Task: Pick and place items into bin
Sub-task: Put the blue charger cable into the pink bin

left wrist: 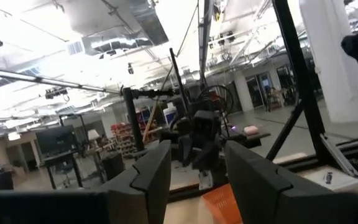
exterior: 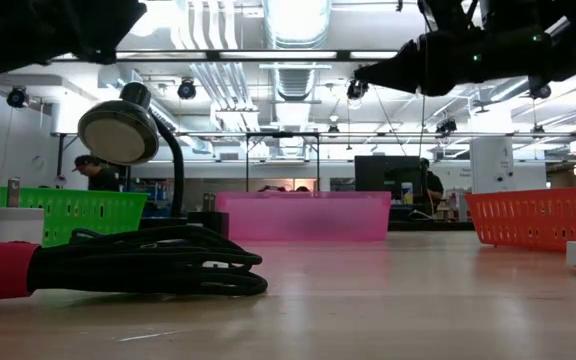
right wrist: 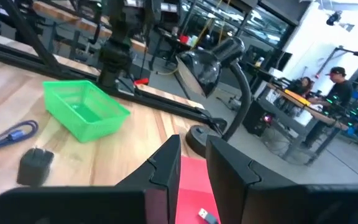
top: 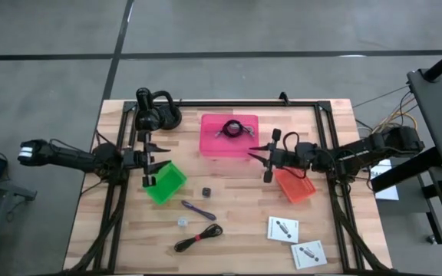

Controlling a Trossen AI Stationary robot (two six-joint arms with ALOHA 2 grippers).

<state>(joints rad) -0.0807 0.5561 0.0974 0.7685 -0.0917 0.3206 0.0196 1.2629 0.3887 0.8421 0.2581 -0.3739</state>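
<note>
Bins — green [top: 164, 182], pink [top: 229, 135], orange [top: 295, 185]; purple cable [top: 197, 209].

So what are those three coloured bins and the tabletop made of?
The green bin, pink bin and orange bin look like moulded plastic: green and orange have slotted mesh walls, pink is smooth and slightly translucent. The tabletop looks like pale planked wood, with visible grain.

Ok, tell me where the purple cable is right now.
In the high view the purple cable lies loose on the table just in front of the green bin, between the tiny dark cube and the black coiled cable.
</note>
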